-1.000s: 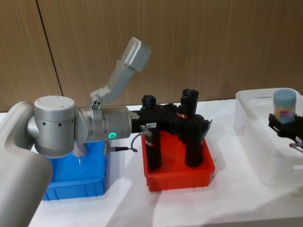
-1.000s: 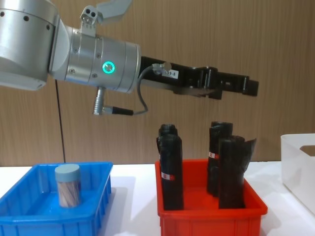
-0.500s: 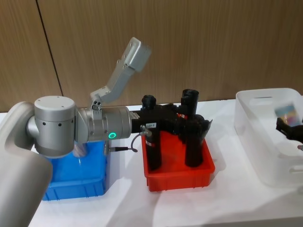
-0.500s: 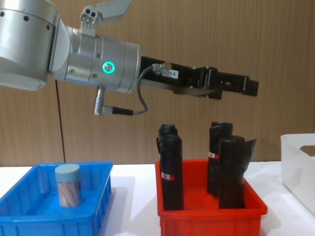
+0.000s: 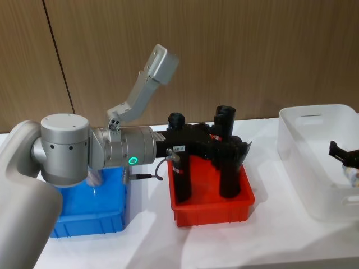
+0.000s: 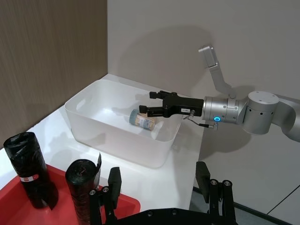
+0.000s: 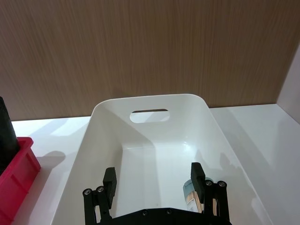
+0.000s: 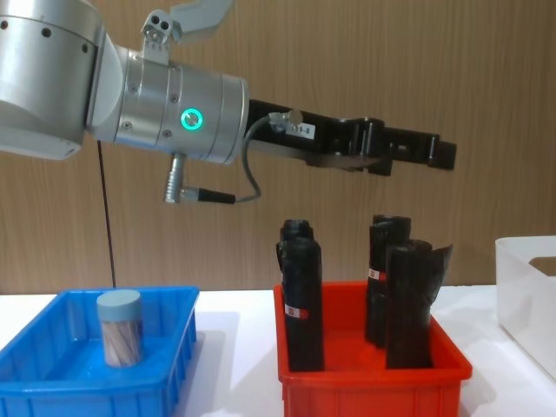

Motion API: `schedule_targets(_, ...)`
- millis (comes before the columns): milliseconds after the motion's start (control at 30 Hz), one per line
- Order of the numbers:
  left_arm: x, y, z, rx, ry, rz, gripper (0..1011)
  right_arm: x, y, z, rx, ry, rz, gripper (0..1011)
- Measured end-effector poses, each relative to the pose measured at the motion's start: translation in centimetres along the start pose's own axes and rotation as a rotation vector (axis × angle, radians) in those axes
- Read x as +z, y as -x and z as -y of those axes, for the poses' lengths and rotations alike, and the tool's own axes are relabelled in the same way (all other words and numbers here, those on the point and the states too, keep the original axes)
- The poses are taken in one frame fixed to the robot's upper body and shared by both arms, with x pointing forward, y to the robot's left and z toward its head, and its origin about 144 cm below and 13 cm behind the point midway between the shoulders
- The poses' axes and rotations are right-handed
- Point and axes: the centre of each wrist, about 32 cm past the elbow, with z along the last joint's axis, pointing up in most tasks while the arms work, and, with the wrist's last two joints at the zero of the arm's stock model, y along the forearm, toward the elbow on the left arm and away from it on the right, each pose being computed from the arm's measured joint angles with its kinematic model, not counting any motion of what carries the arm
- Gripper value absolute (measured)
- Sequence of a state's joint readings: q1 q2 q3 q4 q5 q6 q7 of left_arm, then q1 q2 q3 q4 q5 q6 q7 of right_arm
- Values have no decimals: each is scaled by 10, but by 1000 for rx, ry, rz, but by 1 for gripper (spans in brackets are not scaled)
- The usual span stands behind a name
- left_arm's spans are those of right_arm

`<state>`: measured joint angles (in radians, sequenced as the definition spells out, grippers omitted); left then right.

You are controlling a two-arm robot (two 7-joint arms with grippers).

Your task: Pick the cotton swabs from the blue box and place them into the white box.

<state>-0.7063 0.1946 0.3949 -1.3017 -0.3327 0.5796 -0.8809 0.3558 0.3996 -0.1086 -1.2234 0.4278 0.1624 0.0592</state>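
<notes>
We see a red bin [image 8: 373,382] standing on a white table [image 5: 224,246], in front of a brown wood-panelled wall [image 5: 252,50]. Tall black rolls stand upright inside the bin. From the chest view two rolls are at the bin's left end, the nearer one with a small red-and-white label low on its side. Two more are at the right end, the nearer one [image 8: 408,304] partly covering the one behind [image 8: 380,261], which also carries a label.

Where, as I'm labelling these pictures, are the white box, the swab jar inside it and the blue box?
White box [image 6: 117,138]: left wrist view, its near outer wall.
Swab jar [image 6: 142,121] inside it: left wrist view, its labelled side.
Blue box [image 8: 87,401]: chest view, its front wall.
</notes>
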Motion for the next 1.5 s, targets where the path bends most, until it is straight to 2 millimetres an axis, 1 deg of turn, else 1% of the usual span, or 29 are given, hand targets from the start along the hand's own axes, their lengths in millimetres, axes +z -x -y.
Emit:
schedule_targets(1167,-1,0,0,2,0,0,1004,0,0,3,-2,-12,3,1001)
schedule_targets(1300,-4,1,-1,20,2,9,1004,-1,4,6,8,-17,11,1001)
schedule_targets(1500,-15,5,-3,82,10,36,1004,-5,19,15,46,-39,31,1001)
